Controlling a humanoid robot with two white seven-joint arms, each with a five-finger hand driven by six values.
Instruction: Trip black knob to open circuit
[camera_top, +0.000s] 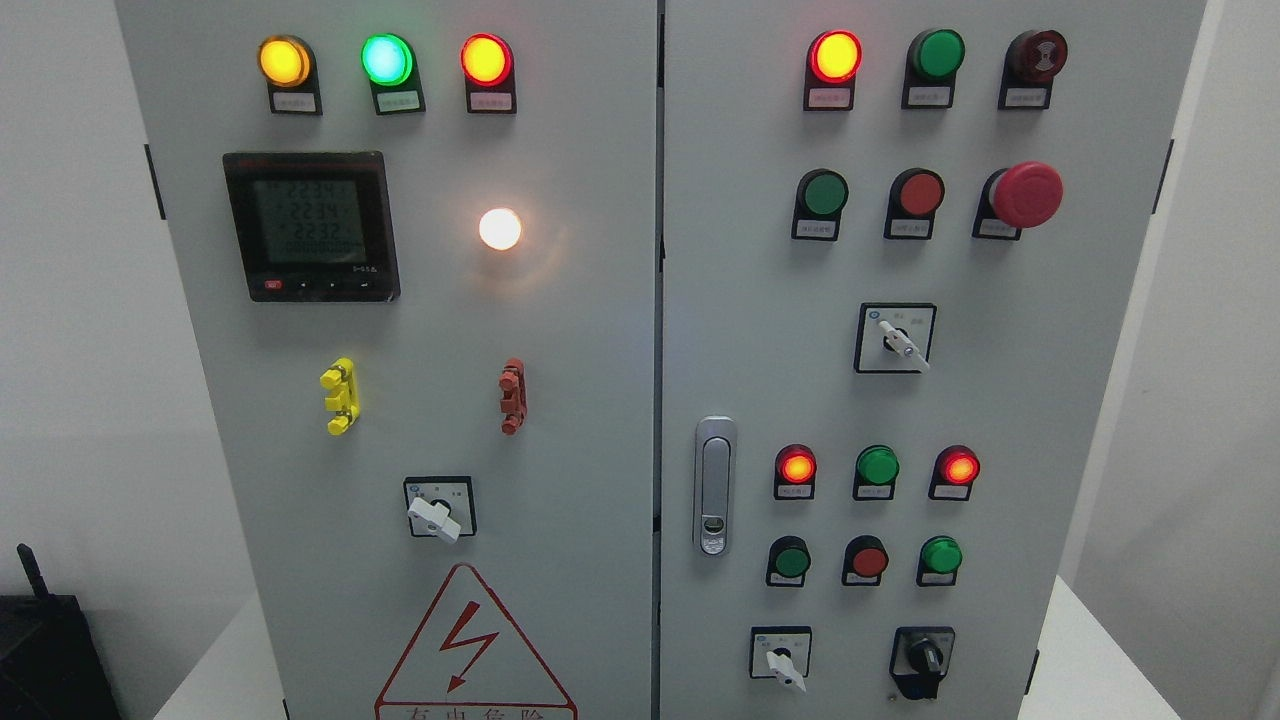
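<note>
Head view, electrical cabinet (600, 400), grey, two doors, filling most of the frame

Task item: black knob (924, 657), lower right of the frame, bottom row of the right door; black rotary handle on a black square plate, handle pointing roughly downward. White-handled selector (781, 660) just to its left, on a white plate.

Right door, other fittings: red lit lamp (835, 56), green lamp (938, 53) and dark red buzzer (1038, 55) along the top; green button (824, 194), red button (918, 194) and red mushroom stop (1024, 194) below; white selector (897, 340) at mid-height; silver door latch (714, 486) at the left edge of the door.

Left door: amber, green and red lamps at upper left; digital meter (312, 226); white lit lamp (500, 229); yellow clip (340, 396); red clip (513, 396); white selector (438, 512); red warning triangle (472, 650) at the bottom edge.

Edges and room: open space in front of the knob; white tabletop (1090, 650) shows at the lower right beside the cabinet. Dark object (50, 650) at the lower left corner.

Hands: neither robot hand in the frame, so state of the fingers cannot be told
</note>
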